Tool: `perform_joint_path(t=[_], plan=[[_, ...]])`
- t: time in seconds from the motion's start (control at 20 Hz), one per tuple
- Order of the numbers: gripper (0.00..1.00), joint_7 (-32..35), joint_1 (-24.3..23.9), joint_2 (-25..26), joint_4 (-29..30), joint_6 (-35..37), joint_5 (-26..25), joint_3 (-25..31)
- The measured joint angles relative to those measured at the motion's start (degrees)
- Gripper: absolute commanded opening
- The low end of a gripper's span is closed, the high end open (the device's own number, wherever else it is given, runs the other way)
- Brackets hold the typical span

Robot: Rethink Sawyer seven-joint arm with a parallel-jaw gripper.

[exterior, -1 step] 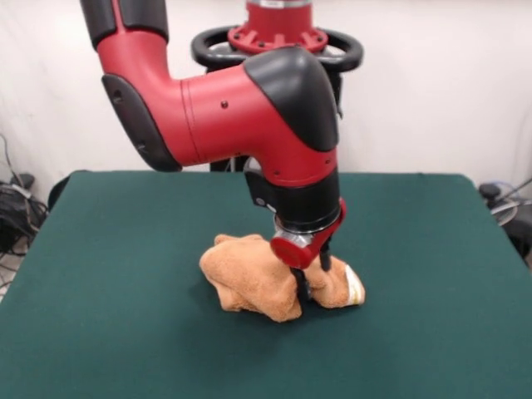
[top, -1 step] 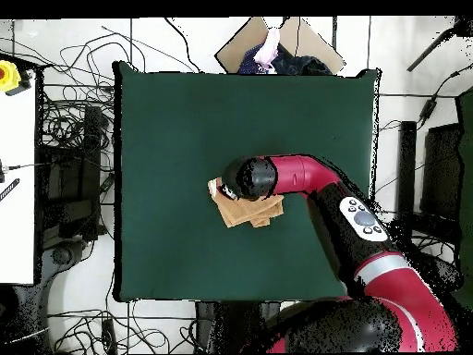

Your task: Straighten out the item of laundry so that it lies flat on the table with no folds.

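Observation:
The item of laundry (exterior, -1 step: 249,281) is an orange-tan towel, bunched into a crumpled heap near the middle of the dark green table (exterior, -1 step: 108,274). Its white tag (exterior, -1 step: 355,288) shows at the heap's right end. My gripper (exterior, -1 step: 313,276) reaches straight down into the right part of the heap, with its tips buried in the cloth. In the overhead view the towel (top, -1 step: 248,213) peeks out from under the arm's red and black wrist (top, -1 step: 248,177), which hides the gripper. The towel rests on the table (top, -1 step: 175,120) and is not lifted.
Green felt stretches wide on every side of the towel. Beyond the table's edge, a cardboard box (top, -1 step: 277,42) with clothes lies on the floor. A white bench (top, -1 step: 17,166) and tangled cables (top, -1 step: 69,166) run along another side.

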Motion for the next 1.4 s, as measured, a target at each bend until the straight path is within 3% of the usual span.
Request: perform_joint_path(t=[1.4], plan=[[1.00,0.0,-2.4,1.9,1.4,0.3,0.5,1.5]])
